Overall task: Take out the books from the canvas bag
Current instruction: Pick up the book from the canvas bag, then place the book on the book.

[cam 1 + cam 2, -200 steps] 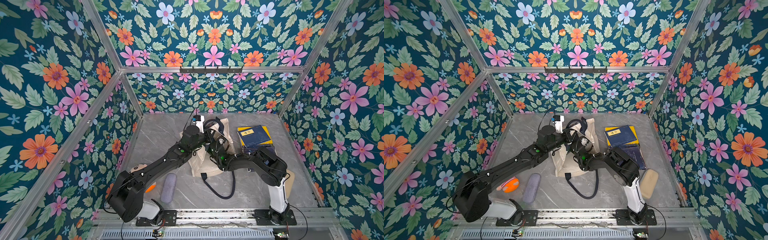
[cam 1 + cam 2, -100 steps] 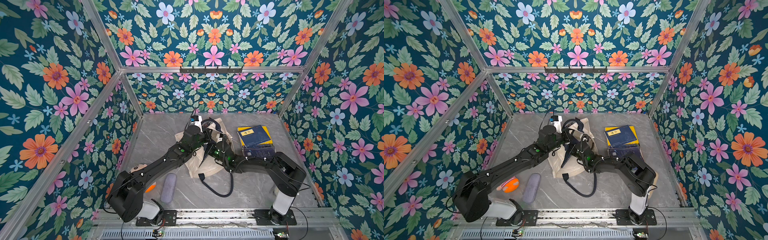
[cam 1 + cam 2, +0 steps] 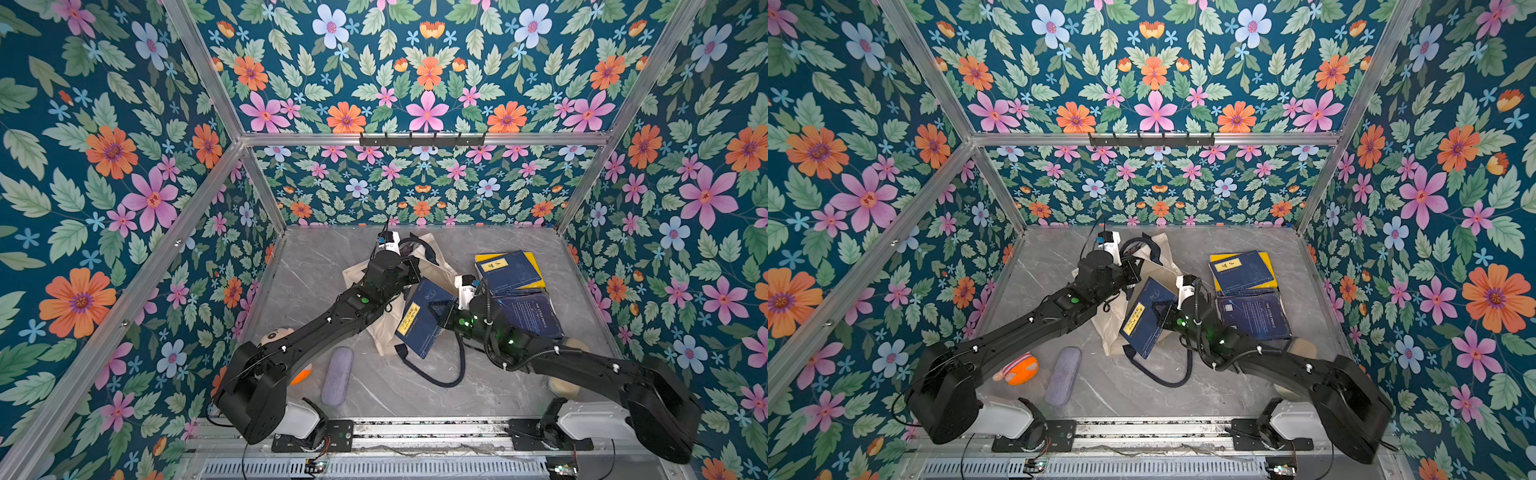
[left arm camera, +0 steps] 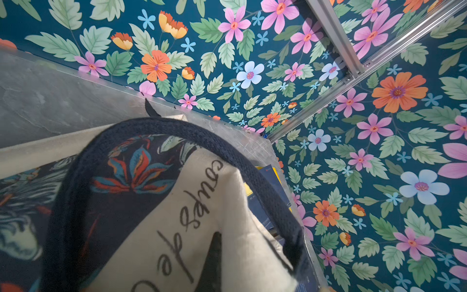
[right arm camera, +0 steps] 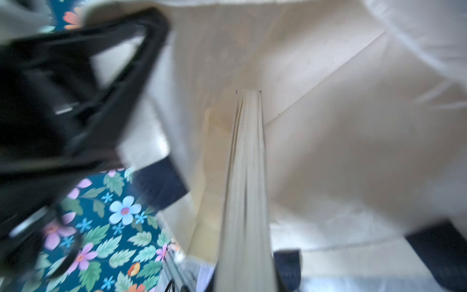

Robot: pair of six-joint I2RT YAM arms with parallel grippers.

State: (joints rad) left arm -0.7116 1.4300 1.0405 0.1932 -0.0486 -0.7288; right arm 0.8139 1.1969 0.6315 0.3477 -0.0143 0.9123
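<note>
Two closed grippers are sharing the work in both top views. The left gripper [image 3: 412,266] is pinching the bag [image 3: 442,272] at its mouth and holding the rim up off the table [image 3: 316,270]. The right gripper [image 3: 437,308] is clamping a tilted navy book [image 3: 417,328] that is lying across the mouth. A stack [image 3: 519,274] of books already out is lying just beside the bag, on the right arm's side. A loose handle [image 3: 460,361] is curling on the table near the held book's lower corner.

From the left wrist, the bag's printed side [image 4: 177,227] and a navy handle [image 4: 177,131] are filling the lower left of the frame. Both are drawn up close to the camera, which fits a firm pinch on the cloth, though the fingertips are not showing clearly. A corner of the stack [image 4: 267,177] is peeking past the handle.

From the right wrist, in a blurred frame, the book's page edge [image 5: 246,177] is running straight out from between the jaws. Its far end appears to be lying against the cream lining [image 5: 341,126].

Judging from this, the book wants pulling along its own length and toward the stack, with the rim held high and taut so the cloth is not dragging along. The lower corner needs lifting over the loose handle. A thin paperback gripped at one edge may sag, so it wants lowering flat before the jaws are opening.
</note>
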